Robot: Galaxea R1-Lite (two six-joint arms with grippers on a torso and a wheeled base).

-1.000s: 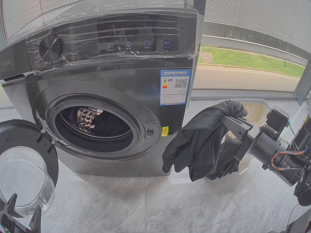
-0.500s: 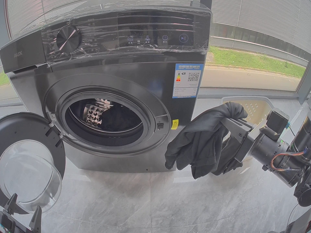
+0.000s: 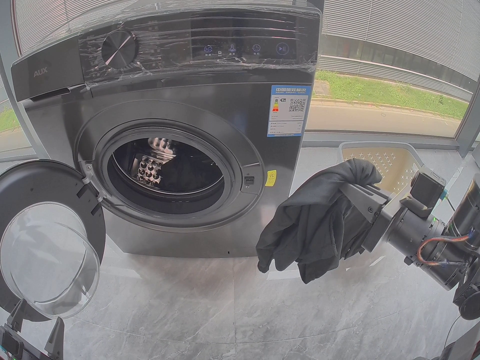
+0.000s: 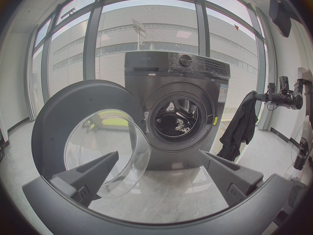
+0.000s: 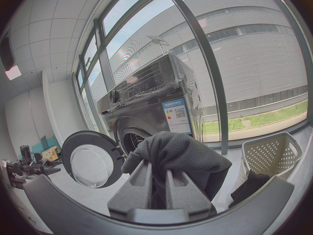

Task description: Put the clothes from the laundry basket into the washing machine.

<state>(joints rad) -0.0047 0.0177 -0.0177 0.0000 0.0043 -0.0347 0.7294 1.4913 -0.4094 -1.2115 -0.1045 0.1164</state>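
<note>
A dark grey garment (image 3: 315,221) hangs from my right gripper (image 3: 357,191), which is shut on its top, in the air to the right of the washing machine (image 3: 165,111). The same garment (image 5: 176,154) bulges over the fingers (image 5: 137,186) in the right wrist view. The machine's round opening (image 3: 167,173) shows the drum, and its door (image 3: 45,246) is swung wide to the left. The cream laundry basket (image 3: 387,158) stands behind the garment, with dark cloth (image 5: 251,185) still hanging at its side. My left gripper (image 3: 32,328) sits low at the bottom left, open, in front of the door's glass (image 4: 107,150).
Grey marble floor (image 3: 225,306) stretches in front of the machine. A tall window wall with metal frames (image 3: 470,121) stands behind the machine and basket. My right arm and garment (image 4: 243,128) hang off to the machine's right in the left wrist view.
The head camera has shifted, so the machine now sits higher and farther right in the picture. The right gripper has carried the garment a short way; the left gripper has moved too.
</note>
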